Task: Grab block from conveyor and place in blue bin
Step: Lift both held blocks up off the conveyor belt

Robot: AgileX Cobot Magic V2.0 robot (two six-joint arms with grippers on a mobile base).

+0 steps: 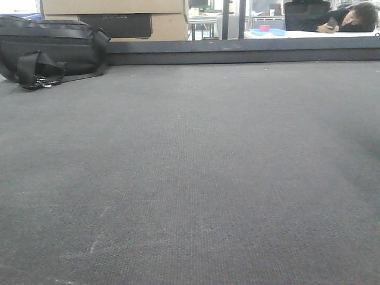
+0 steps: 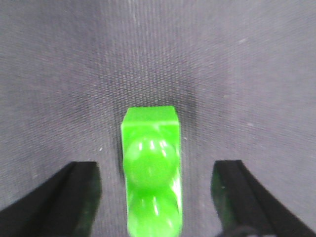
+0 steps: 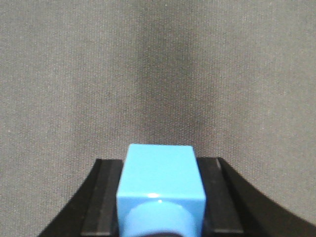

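Note:
The conveyor (image 1: 190, 178) is a wide dark grey woven belt that fills the front view. In the left wrist view a green block (image 2: 150, 173) with round studs lies on the belt between the fingers of my left gripper (image 2: 155, 197), which is open with gaps on both sides. In the right wrist view my right gripper (image 3: 160, 197) is shut on a light blue block (image 3: 160, 182), its pads against both sides, above the belt. The blue bin is not seen near me; neither gripper shows in the front view.
A black bag (image 1: 50, 50) lies on the belt at the far left. A dark rail (image 1: 243, 52) runs along the far edge. Behind it are cardboard boxes (image 1: 113, 15), a person (image 1: 350, 18) slumped at a white table, and a small blue tray (image 1: 267, 31).

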